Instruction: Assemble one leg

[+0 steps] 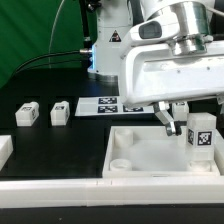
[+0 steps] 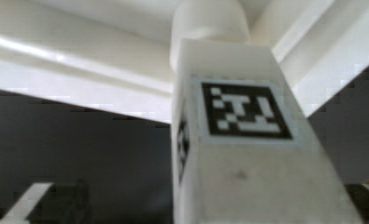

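Note:
A white leg with a black-and-white tag stands upright over the near right corner of the large white tray-like part. In the wrist view the leg fills the middle, tag facing the camera, its round peg end pointing away. My gripper hangs over the tray with its jaws apart on either side of the leg. One dark finger stands clear of the leg on the exterior view's left. The other finger is hidden behind the leg. The gripper shows only at the picture's corners.
Two more legs lie on the black table at the exterior view's left, and another white part sits at the left edge. The marker board lies behind the tray. A round socket shows in the tray's near corner.

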Robot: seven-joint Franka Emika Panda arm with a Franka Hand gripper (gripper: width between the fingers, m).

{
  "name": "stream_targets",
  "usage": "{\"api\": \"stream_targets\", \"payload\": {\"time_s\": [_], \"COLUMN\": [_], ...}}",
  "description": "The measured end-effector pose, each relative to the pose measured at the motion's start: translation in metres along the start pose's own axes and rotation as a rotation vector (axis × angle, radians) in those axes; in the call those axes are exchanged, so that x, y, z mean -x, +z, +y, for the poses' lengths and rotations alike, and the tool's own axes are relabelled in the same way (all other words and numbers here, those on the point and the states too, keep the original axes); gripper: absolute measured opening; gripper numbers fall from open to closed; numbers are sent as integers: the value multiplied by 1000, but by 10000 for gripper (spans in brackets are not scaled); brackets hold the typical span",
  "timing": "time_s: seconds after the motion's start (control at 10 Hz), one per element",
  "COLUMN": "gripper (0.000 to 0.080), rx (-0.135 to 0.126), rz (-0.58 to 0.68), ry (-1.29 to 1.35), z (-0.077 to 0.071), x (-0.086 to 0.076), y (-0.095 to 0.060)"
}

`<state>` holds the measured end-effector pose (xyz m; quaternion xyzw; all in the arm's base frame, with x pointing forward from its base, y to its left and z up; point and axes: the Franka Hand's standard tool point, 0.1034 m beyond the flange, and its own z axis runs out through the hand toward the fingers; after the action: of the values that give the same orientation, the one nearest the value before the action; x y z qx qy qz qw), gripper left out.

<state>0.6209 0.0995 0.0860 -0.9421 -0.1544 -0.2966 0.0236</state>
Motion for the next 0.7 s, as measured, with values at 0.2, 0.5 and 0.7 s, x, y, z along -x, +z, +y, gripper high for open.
{"api": "stream_targets", "payload": {"time_s": [0.2, 0.5, 0.7], "gripper": [649, 649, 649], "rx": [0, 5, 12], "rz": [1, 7, 19], "ry": [-2, 0, 0], "z": [1, 4, 9], "x": [-5, -10, -17], "y": [-4, -8, -15]}}
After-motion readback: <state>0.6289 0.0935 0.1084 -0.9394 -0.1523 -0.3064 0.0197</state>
